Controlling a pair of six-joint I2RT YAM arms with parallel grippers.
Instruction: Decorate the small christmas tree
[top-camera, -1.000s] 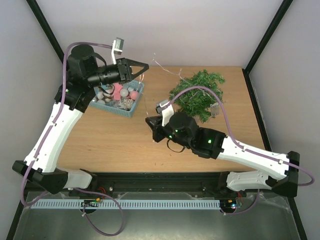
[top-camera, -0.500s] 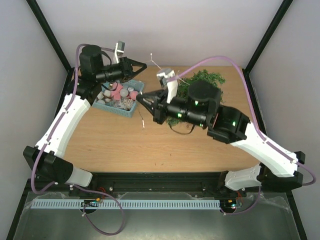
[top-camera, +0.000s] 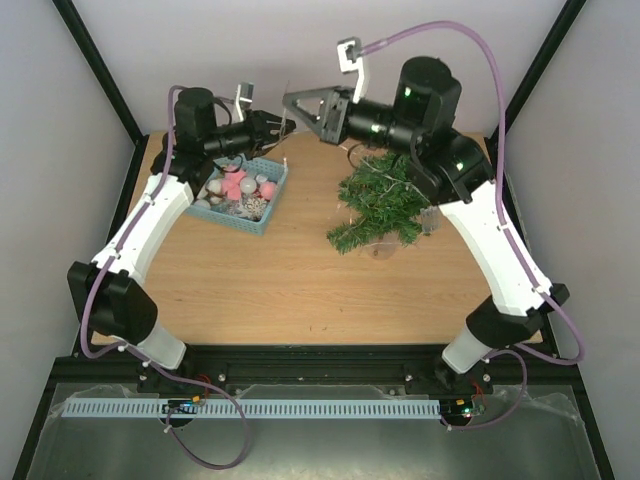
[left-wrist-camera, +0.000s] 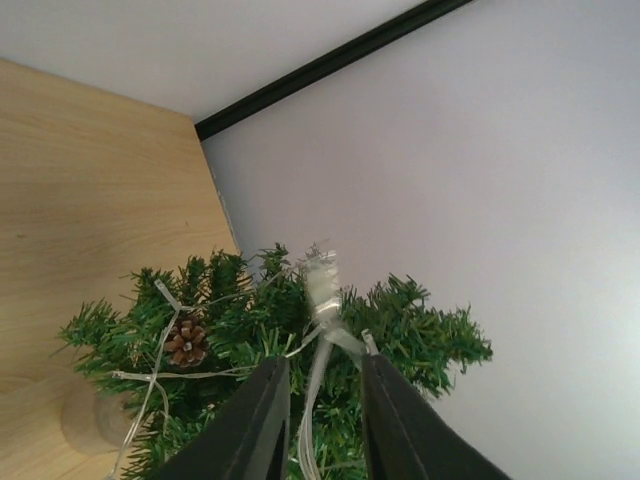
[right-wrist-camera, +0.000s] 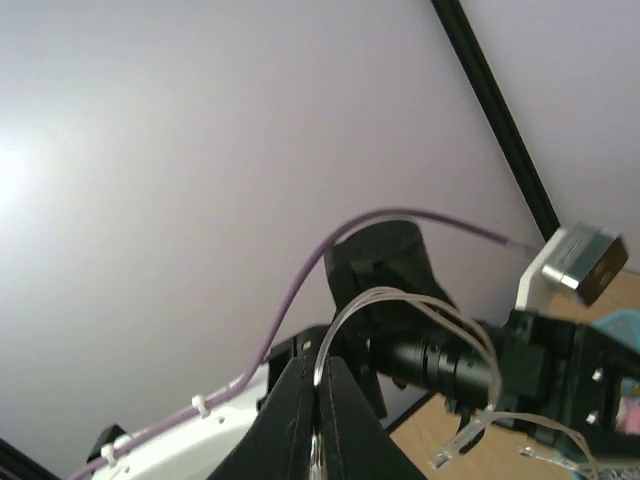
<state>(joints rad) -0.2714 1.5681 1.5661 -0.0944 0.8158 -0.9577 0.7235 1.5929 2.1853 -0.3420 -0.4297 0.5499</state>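
Left fingers (left-wrist-camera: 255, 425) near basket (top-camera: 272, 206) of ornaments (top-camera: 238, 186)

A teal plastic basket (top-camera: 272, 206) sits toward the far left of the wooden table (top-camera: 250, 290). It is filled with what look like pink and silver baubles (top-camera: 236, 186); the smaller pieces inside are too blurred to tell.

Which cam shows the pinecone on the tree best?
Left wrist: the pinecone sits clear among branches of the small christmas tree. Top external shows the tree, but the pinecone is too small to tell; right wrist shows neither.
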